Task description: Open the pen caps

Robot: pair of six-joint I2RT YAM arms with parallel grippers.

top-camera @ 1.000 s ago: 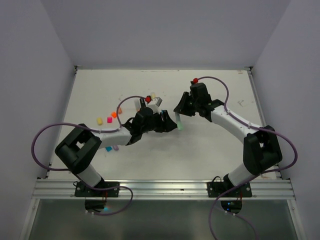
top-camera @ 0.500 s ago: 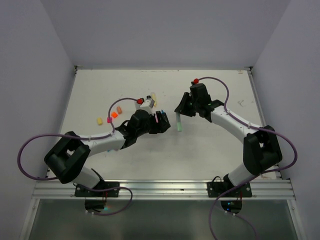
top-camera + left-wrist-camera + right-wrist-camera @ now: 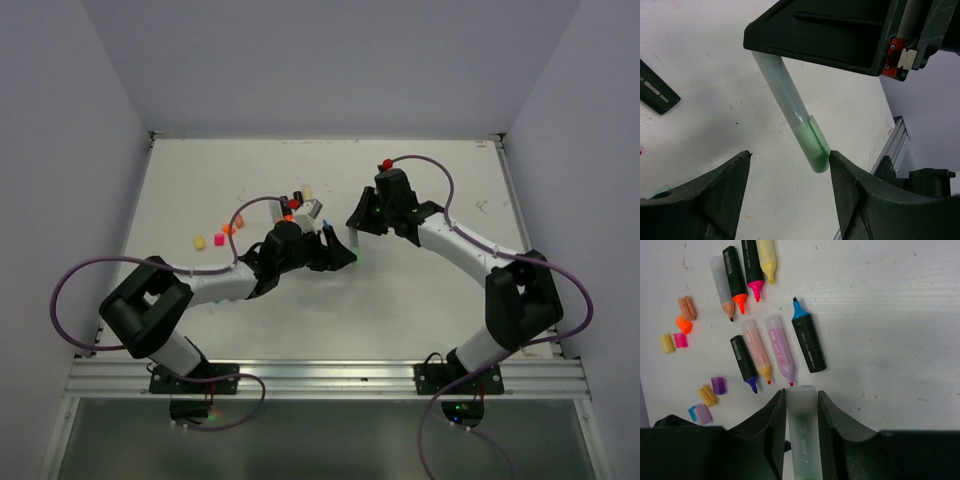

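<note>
Green cap (image 3: 816,150) on a highlighter (image 3: 785,95) pinched by the right end effector (image 3: 801,407), between the spread left end effector (image 3: 790,156), the right wrist and top external views showing loose pen caps (image 3: 684,322) on the surface (image 3: 890,340), barrel reading "L-point"

Frosted translucent plastic highlighter (image 3: 781,85), smooth green plastic cap (image 3: 813,148), matt black plastic left gripper (image 3: 790,154), scuffed matt white desk (image 3: 705,65)

We've got seven... no, eight loose caps lying off in two bunches: peach cap (image 3: 686,307), orange cap (image 3: 683,324), yellow cap (image 3: 666,342) and pink cap (image 3: 680,340) together, then purple cap (image 3: 718,385), tan cap (image 3: 706,395), and lilac cap (image 3: 702,413) touching blue cap (image 3: 692,413). The green cap (image 3: 815,147) is still on its pen (image 3: 782,90), at the lower end.
</note>
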